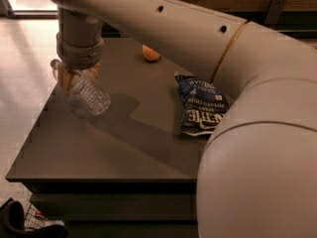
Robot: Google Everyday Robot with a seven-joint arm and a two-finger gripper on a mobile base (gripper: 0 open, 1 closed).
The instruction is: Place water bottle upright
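Note:
The water bottle (90,96) is a small clear ribbed plastic bottle, tilted, with its base pointing down to the right and its neck end up in my gripper. My gripper (75,78) hangs from the arm's wrist at the table's far left, with its yellowish fingers (63,81) closed around the bottle's upper part. The bottle is lifted at a slant over the dark table (114,148). Its cap pokes out just left of the fingers.
A dark blue chip bag (200,105) lies flat right of centre. An orange round fruit (150,53) sits at the table's far edge. My big arm covers the right side of the view. Pale floor (25,73) lies to the left.

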